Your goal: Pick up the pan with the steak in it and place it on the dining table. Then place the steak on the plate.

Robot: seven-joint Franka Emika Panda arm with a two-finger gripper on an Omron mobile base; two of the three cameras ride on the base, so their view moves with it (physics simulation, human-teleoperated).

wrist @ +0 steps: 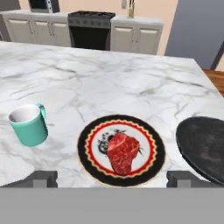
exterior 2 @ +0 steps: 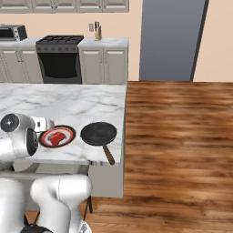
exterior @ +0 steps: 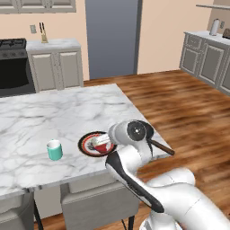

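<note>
The steak point(wrist: 123, 153), a red chunk of meat, lies in the middle of the red-rimmed plate point(wrist: 87, 140) on the dining table point(wrist: 109, 83). Just right of the plate, the black pan point(wrist: 203, 146) sits flat on the marble with nothing in it. In the right base view the steak point(exterior 2: 57, 137) rests on the plate point(exterior 2: 69, 132), and the pan point(exterior 2: 98, 133) points its brown handle point(exterior 2: 109, 155) over the table's near edge. My gripper point(wrist: 112, 179) hovers a little above the plate's near side, open, with nothing between its fingers. From the left base view my arm covers most of the pan.
A teal mug point(wrist: 28, 124) stands left of the plate. Grey stools point(exterior: 99, 202) are tucked under the table's near edge. A stove point(exterior 2: 59, 57) and cabinets line the far wall. Wooden floor point(exterior 2: 182, 136) lies right of the table.
</note>
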